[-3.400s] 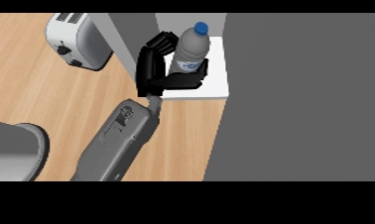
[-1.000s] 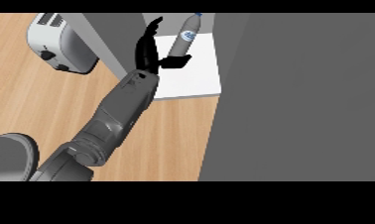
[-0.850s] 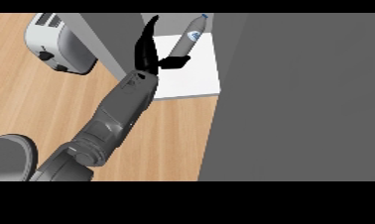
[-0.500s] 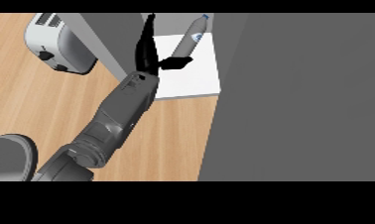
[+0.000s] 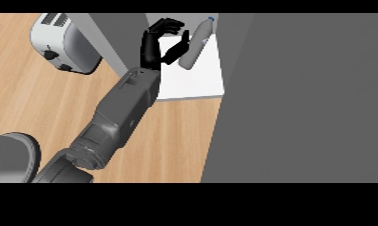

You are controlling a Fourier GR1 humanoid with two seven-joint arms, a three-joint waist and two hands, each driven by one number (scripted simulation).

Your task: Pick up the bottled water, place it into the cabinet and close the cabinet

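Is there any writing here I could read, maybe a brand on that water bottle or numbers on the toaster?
None can be read.
Bottled water: a pale band where a label would sit, no words to make out.
Toaster: a small dark knob on its side, no numbers or marks visible.
Cabinet and the hand: plain surfaces, no signs.

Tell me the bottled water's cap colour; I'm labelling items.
Blue, seen in the head view at the top of the bottled water inside the cabinet.
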